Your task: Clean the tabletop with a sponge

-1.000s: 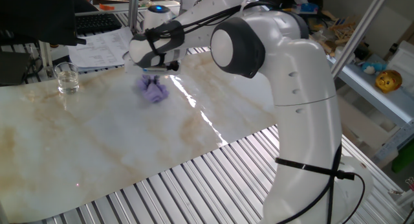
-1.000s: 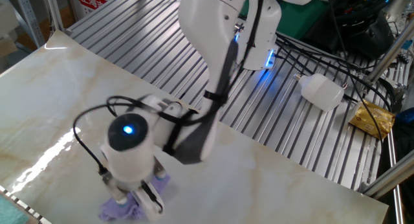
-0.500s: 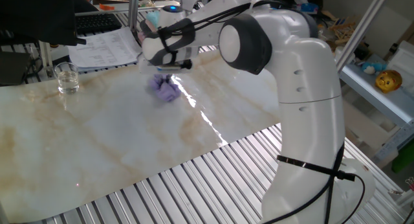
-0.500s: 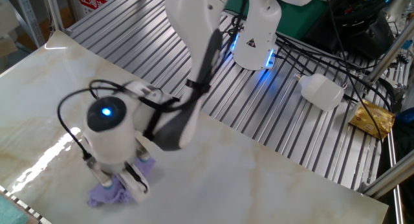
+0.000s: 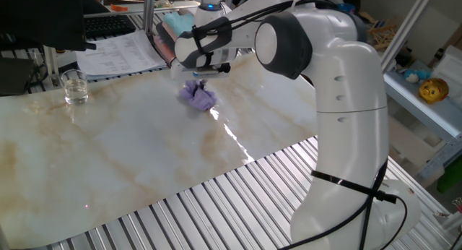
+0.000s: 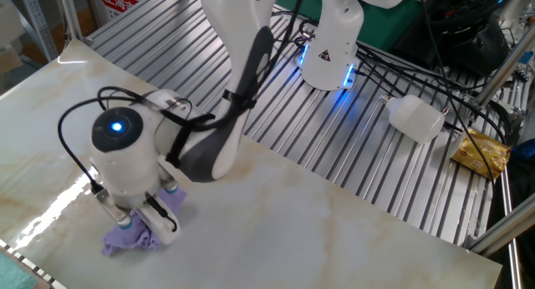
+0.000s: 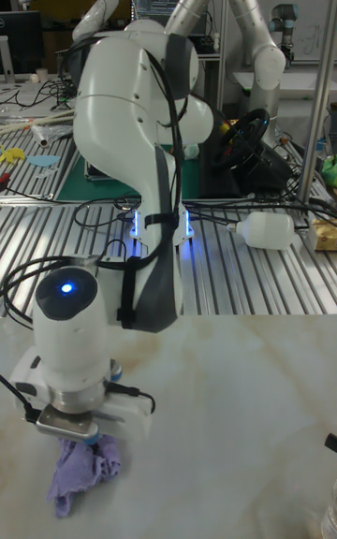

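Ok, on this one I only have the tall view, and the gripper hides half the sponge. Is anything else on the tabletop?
Observer: Yes. One fixed view shows a clear glass standing near the tabletop edge, well apart from the sponge.
Operator: Is the gripper actually holding the sponge?
Observer: The other fixed view shows the gripper with a finger on each side of the bunched sponge, pressing it onto the tabletop.
Operator: What lies beyond that edge?
Observer: Papers, just behind the glass.
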You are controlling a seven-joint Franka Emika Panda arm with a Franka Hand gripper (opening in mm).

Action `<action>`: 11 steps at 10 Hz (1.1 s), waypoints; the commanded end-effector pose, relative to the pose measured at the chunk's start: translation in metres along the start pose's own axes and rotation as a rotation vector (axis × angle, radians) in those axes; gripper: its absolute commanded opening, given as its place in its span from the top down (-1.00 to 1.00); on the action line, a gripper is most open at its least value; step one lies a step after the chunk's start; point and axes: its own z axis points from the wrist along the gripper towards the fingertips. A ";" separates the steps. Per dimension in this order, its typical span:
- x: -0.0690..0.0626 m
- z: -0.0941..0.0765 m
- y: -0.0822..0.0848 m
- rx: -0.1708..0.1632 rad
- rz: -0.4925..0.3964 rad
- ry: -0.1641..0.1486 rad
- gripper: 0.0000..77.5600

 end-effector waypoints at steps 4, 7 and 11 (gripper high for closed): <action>0.039 -0.002 0.089 -0.030 0.136 -0.005 0.97; 0.049 -0.003 0.113 -0.041 0.173 -0.005 0.97; 0.053 -0.003 0.120 -0.059 0.175 -0.003 0.97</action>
